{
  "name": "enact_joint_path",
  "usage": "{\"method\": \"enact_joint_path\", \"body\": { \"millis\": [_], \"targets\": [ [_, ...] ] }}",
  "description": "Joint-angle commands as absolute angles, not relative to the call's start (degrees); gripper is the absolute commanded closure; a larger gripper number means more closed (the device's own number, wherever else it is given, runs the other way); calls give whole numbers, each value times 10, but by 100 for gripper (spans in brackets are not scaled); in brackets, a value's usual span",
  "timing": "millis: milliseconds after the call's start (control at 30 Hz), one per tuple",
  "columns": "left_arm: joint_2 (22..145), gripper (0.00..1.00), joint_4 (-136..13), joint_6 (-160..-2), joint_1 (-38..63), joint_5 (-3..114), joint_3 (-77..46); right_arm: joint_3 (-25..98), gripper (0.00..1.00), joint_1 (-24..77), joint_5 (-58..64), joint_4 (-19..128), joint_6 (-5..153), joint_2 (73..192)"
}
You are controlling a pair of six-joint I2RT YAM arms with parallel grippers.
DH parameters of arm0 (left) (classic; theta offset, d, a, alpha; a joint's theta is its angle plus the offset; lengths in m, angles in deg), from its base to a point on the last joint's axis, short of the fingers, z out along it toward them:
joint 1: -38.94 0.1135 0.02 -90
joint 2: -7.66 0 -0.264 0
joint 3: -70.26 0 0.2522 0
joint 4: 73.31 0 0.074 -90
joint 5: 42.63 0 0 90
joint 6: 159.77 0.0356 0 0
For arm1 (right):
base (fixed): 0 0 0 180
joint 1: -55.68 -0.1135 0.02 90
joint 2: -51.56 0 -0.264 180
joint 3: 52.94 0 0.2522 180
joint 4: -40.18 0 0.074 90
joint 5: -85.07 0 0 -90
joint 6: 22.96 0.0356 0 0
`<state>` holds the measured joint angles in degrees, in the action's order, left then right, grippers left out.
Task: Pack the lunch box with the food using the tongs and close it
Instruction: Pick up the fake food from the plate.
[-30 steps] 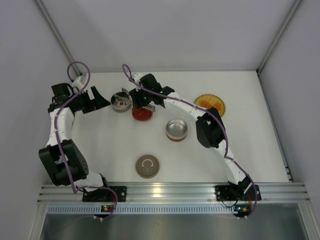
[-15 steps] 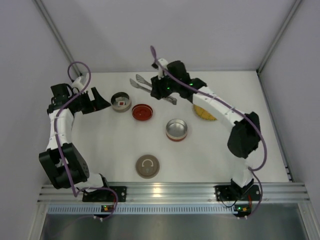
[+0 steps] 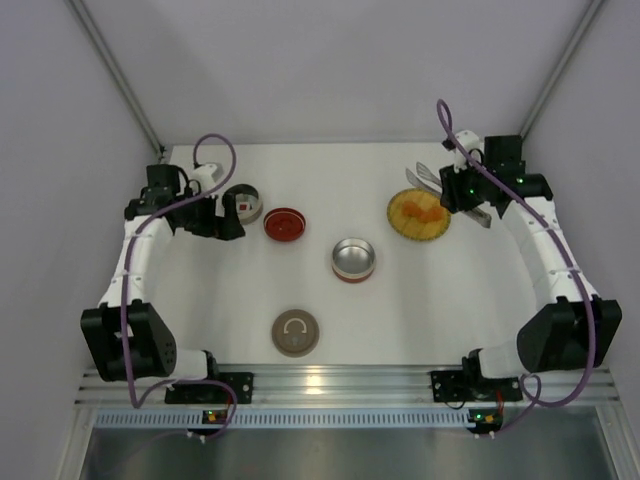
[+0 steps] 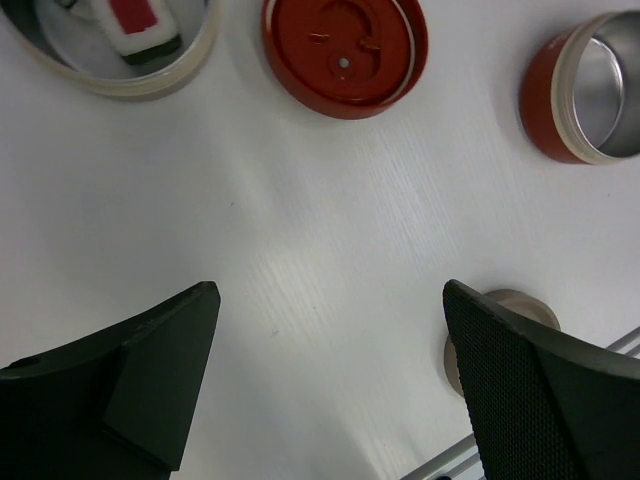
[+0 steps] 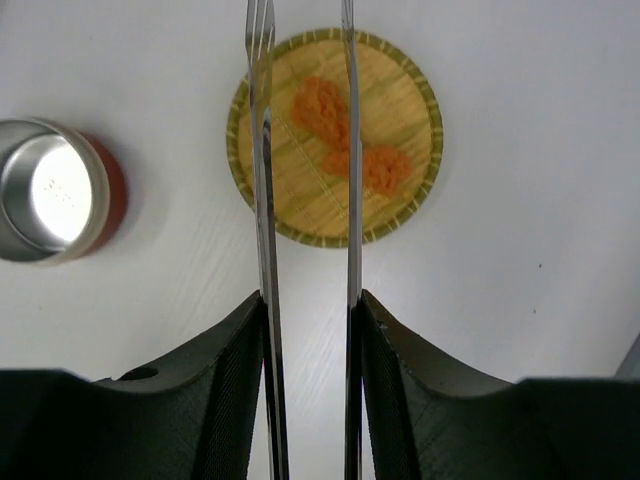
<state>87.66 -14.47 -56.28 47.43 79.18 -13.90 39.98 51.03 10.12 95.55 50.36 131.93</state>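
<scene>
Progress looks early to me: one white roll with a red centre (image 4: 135,20) lies in the shallow cream-rimmed round tin (image 3: 242,203) at ten o'clock on the white bench (image 3: 200,300), while the orange chunks (image 5: 325,105) sit on the round yellow woven plate (image 5: 410,90) at two o'clock. My right gripper (image 5: 308,300) is clamped on the long slim silver metal tongs (image 5: 262,200), whose arms reach across the plate. My left gripper (image 4: 328,295) stands wide open, holding nothing, just beside the roll's tin. The steel tin with a red base (image 3: 354,258) at centre looks empty. The red round lid (image 3: 284,223) and tan round lid (image 3: 295,332) lie apart, so filling and closing remain.
</scene>
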Motion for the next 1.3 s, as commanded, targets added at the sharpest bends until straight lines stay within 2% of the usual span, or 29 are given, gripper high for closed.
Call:
{"method": "enact_joint_path", "body": {
  "millis": [0, 233, 533, 1000, 1267],
  "targets": [
    [877, 2, -127, -532, 417, 732, -134, 410, 61, 551, 148, 1051, 382, 1317],
    [899, 2, -125, -549, 395, 774, -154, 431, 62, 552, 153, 1083, 297, 1372],
    [910, 2, -118, -533, 350, 708, -153, 470, 62, 551, 157, 1095, 264, 1475],
    [925, 2, -132, -546, 350, 709, -152, 478, 62, 552, 121, 1034, 274, 1521],
    [925, 2, -133, -545, 350, 701, -152, 487, 63, 552, 145, 1042, 275, 1497]
  ]
}}
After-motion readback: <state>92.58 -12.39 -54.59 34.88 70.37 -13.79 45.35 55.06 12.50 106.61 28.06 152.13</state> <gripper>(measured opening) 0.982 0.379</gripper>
